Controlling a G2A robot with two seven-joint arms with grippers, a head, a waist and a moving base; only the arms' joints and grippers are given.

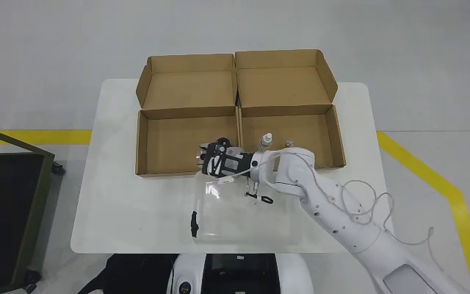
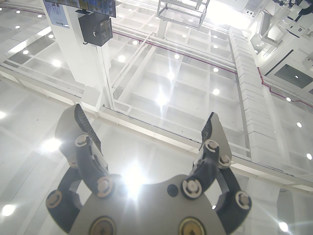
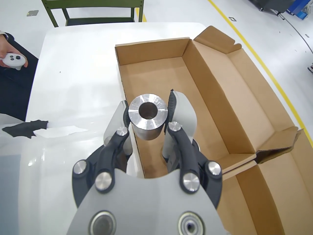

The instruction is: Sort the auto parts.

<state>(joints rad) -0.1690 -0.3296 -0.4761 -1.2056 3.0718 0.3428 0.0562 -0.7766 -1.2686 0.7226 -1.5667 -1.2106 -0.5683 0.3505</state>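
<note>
The white table carries two open cardboard boxes side by side at its far half. Seen from the robot, one lies at 11 o'clock and the other at 1 o'clock. The 11 o'clock box has a bare floor, and its long side runs from 9 to 3 o'clock. The 1 o'clock box holds two small parts near its 9 o'clock wall. In front of the boxes, at 6 o'clock, lies a clear plastic bin with a few dark pieces at its edge, probably parts that wait for sorting. The right arm comes in from 4 o'clock, and the right hand points toward 9 o'clock. Its fingers are clamped on the sides of a metal cylinder, which stands about upright with the bore upward. The cylinder hangs above the floor, inside the 6 o'clock wall of the 11 o'clock box, near the 3 o'clock end. Both fingers are over the box floor. The free floor therefore lies below the cylinder, and the next move is likely to lower it before release. The left hand is turned up to the ceiling with fingers apart and holds nothing, so the right arm is clearly the nearer one.
</note>
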